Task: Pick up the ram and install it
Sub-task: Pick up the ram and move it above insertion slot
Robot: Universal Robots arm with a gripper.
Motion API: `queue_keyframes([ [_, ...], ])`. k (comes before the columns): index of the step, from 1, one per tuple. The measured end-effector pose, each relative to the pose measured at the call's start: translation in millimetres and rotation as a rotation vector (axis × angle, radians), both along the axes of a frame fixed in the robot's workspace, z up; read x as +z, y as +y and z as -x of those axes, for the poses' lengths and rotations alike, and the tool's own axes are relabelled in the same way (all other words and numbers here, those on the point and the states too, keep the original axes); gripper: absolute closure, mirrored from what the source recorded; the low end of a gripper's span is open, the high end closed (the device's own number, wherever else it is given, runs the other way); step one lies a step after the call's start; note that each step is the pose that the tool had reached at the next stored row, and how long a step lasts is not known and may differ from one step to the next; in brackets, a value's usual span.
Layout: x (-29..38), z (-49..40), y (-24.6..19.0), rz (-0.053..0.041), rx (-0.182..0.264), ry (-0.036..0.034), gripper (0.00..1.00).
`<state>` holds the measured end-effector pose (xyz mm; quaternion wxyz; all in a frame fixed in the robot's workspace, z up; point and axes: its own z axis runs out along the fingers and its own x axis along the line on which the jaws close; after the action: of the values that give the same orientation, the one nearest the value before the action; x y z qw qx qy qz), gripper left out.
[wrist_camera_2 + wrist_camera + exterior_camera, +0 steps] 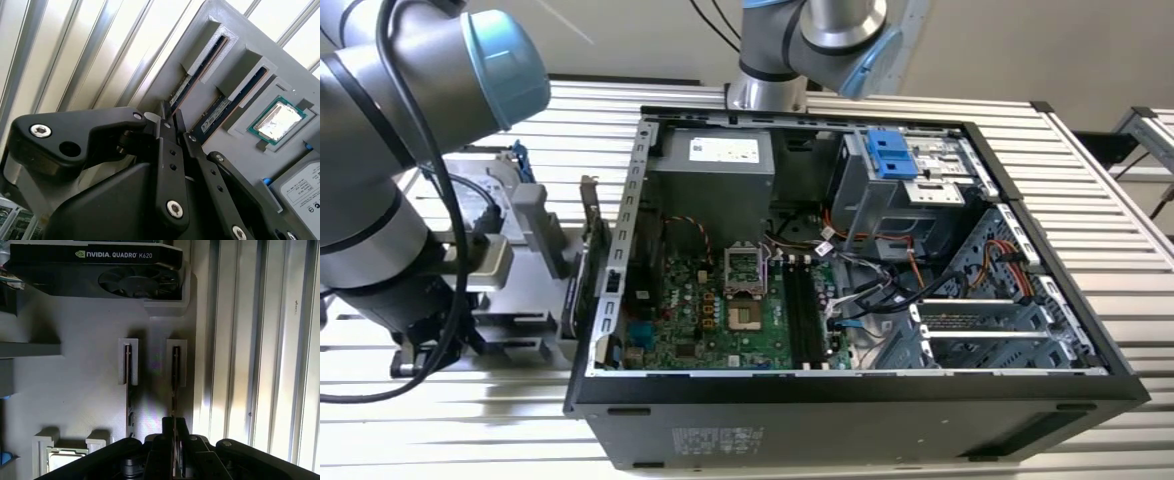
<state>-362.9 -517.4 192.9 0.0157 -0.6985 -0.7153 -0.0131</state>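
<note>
Pickup underway, I judge; my gripper (173, 422) pinches narrow on the ram (175, 377) standing in its grey holder (90, 390); freeing it calls for a straight pull.

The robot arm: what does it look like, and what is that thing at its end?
The arm is built from thick silver-grey tubes, with rounded light-blue caps on its joints and black cables running along it. The gripper at its end, in the second wrist view, is matte black, made of angular jointed links pinned with shiny silver screws.
</note>
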Motion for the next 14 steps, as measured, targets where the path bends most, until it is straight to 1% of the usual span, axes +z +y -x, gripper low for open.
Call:
queue_keyframes([
  [14,11.3,0.0,0.0,-0.0001,0.0,-0.0001,1.0],
])
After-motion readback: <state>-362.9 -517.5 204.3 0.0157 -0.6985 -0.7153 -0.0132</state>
